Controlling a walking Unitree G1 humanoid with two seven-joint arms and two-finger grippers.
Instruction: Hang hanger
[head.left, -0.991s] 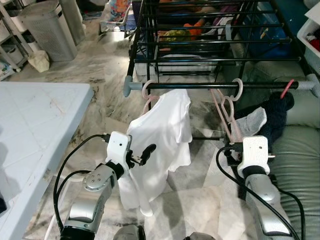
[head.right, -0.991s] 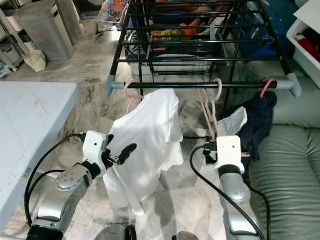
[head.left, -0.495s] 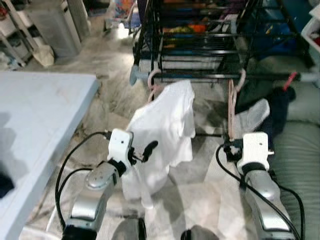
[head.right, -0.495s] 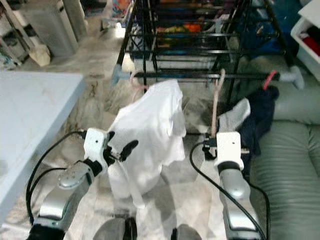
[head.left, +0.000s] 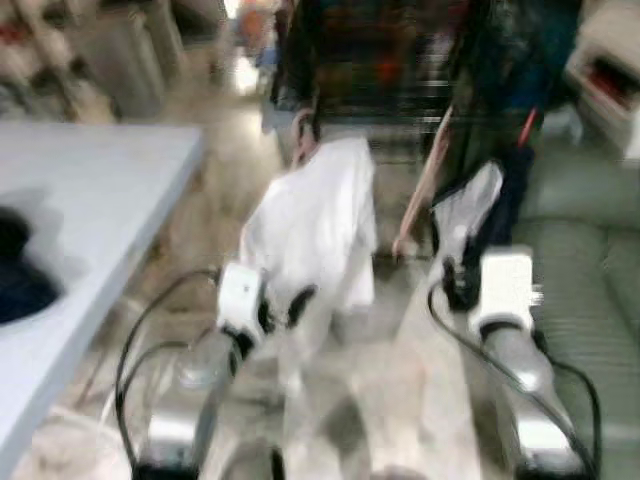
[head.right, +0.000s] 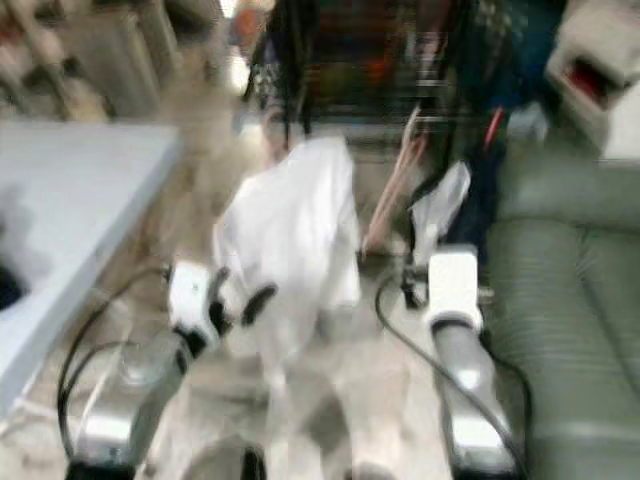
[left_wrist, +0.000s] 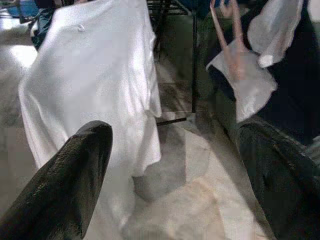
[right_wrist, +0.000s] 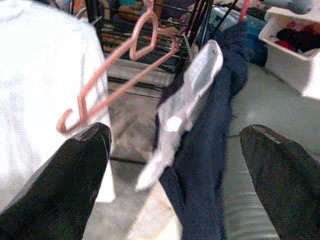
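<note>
Pink plastic, the empty hanger (right_wrist: 117, 60) hangs from the black drying rack (head.left: 400, 60) and stands tilted, its lower end swung out toward the white T-shirt (left_wrist: 95, 85). Beside it on the same rack hangs that T-shirt, and on the other side a dark blue garment (right_wrist: 215, 150) with a pale grey cloth (right_wrist: 187, 107) lying against it. The head views are blurred, so I think the hanger's hook is on the front rail, but I cannot be sure.

Both grippers are free and hold nothing. The left gripper (left_wrist: 175, 165) is in front of the T-shirt, low, with its 2 black fingers (left_wrist: 70, 185) spread wide. The right gripper (right_wrist: 175, 170) is below the pink hanger and in front of the dark garment, its fingers also far apart; it does not touch the hanger.

To the robot's left is a light blue table (head.left: 90, 220) with a dark object (head.left: 22, 280) on it. To its right is a grey-green sofa (head.left: 585, 260), and a marbled floor (left_wrist: 190, 200) lies under the rack.
</note>
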